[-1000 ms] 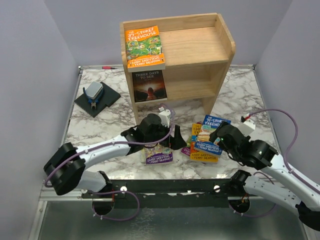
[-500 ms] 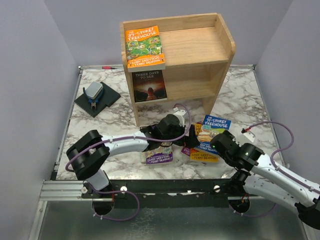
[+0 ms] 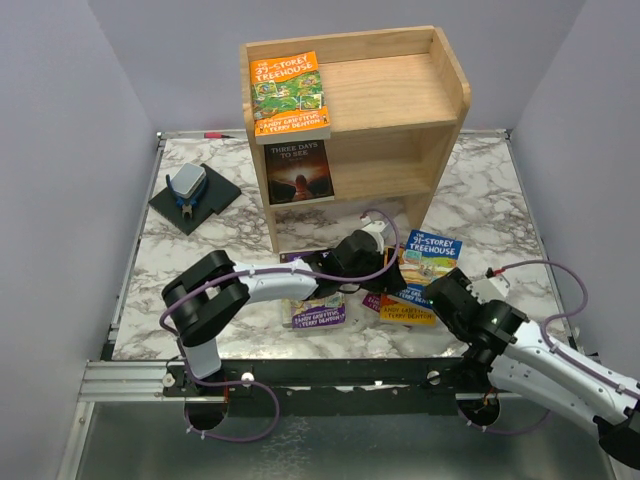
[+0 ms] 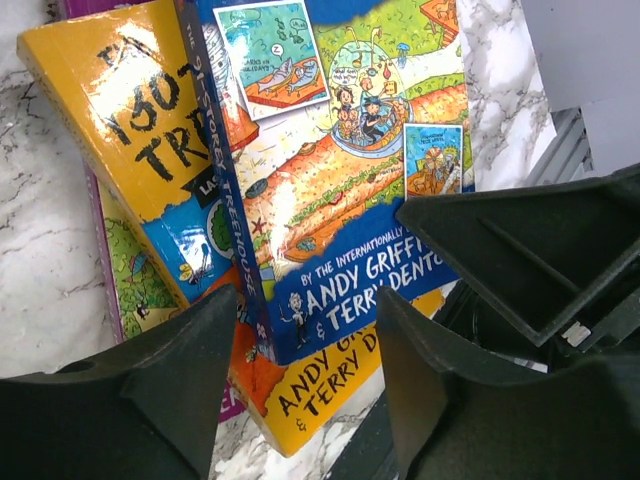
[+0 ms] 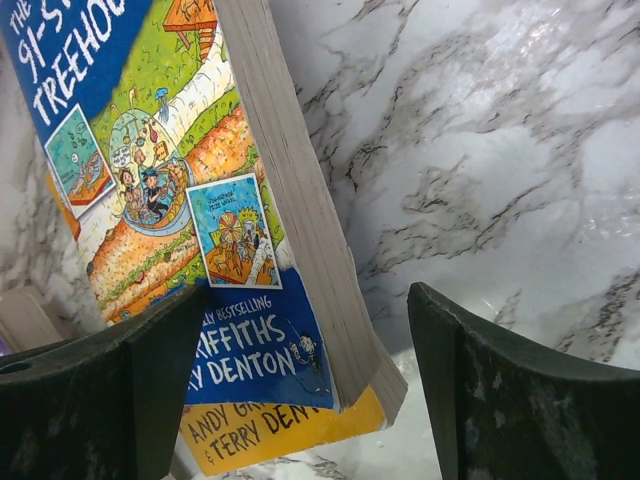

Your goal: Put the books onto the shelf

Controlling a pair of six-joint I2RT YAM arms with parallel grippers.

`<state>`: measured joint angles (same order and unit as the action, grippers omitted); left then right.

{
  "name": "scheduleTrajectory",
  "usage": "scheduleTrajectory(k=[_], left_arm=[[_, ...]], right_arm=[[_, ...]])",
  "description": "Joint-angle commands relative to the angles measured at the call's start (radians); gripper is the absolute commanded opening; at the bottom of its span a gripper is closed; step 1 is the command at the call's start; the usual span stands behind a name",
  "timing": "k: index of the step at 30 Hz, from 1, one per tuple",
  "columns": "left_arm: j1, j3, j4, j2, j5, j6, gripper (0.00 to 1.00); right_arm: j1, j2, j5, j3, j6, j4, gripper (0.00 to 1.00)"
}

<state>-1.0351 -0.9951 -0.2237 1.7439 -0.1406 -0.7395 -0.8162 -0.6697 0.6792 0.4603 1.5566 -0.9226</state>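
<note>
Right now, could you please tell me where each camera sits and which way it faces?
Top external: above and behind the bases, looking down at the marble table, the shelf, the left arm and right arm.
Left wrist: on the left arm, looking down on the stacked books; the left gripper frames the blue book.
Right wrist: low, facing that book's page edge; the right gripper shows.
Shared: both wrist views see the blue book, from opposite edges.

Table (image 3: 210, 250): white marble, grey veining. Shelf (image 3: 400, 90): pale natural wood, carrying an orange book (image 3: 289, 95) with green cartoon art and a dark book (image 3: 299, 172). Toward the table's near edge: blue book (image 3: 428, 262) with green-orange cartoons, yellow book (image 4: 120, 120) with black lettering, purple book (image 3: 318, 312).
</note>
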Motion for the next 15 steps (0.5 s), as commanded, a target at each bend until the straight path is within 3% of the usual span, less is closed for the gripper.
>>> scheduleTrajectory(k=[1,11,15], left_arm=[[-0.005,-0.041,-0.027,0.035,0.01,-0.003,0.55],[-0.005,-0.032,-0.027,0.073,0.004,-0.006,0.35],[-0.005,-0.021,-0.026,0.074,0.009,-0.003,0.3]], right_arm=[[0.005,0.061,0.011,-0.062,0.033,0.058,0.82],[0.005,0.251,0.011,-0.138,0.057,0.053,0.63],[0.005,0.292,0.015,-0.135,0.053,0.032,0.46]])
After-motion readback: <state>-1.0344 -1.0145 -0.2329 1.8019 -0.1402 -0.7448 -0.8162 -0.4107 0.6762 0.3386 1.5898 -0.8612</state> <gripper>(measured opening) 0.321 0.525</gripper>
